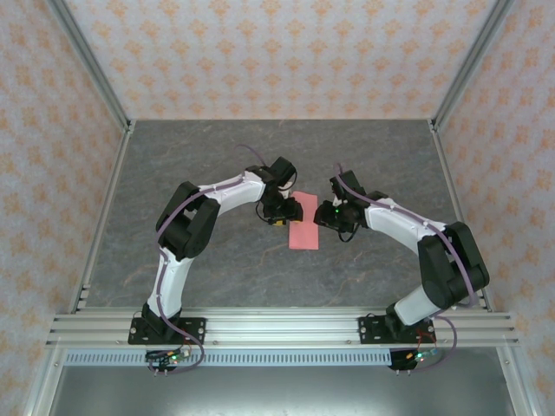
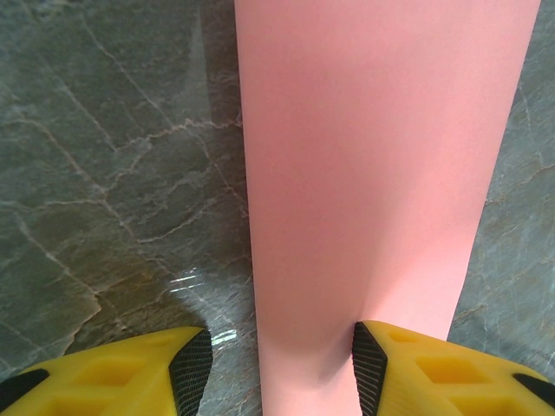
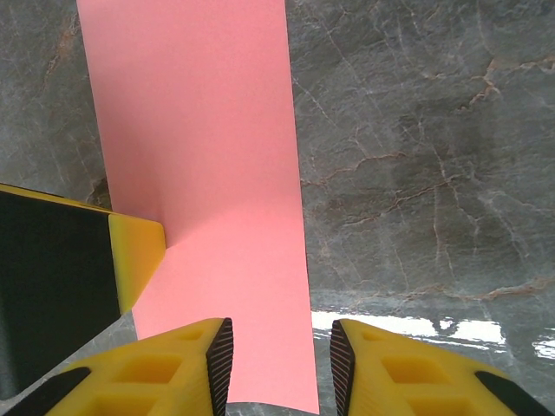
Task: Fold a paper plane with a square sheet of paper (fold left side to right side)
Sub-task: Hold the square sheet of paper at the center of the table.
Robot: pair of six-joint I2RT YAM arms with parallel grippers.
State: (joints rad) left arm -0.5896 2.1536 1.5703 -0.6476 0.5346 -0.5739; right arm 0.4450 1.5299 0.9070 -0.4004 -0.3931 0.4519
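Observation:
The square sheet of paper (image 1: 303,224) lies flat on the grey table as a narrow salmon-pink rectangle, about half as wide as it is long; it has no paper plane shape. My left gripper (image 1: 277,215) is at its far left edge. In the left wrist view the left gripper (image 2: 279,347) stands open across that edge of the sheet of paper (image 2: 381,156), one pad over the paper, the other over the table. My right gripper (image 1: 334,217) is at the far right edge. The right gripper (image 3: 280,342) is open and straddles the right edge of the sheet of paper (image 3: 199,156).
A yellow finger (image 3: 134,260) of the left gripper rests on the paper at the left of the right wrist view. The grey marbled table (image 1: 217,165) is ringed by patterned walls and metal posts (image 1: 95,69). An aluminium rail (image 1: 277,325) carries both arm bases.

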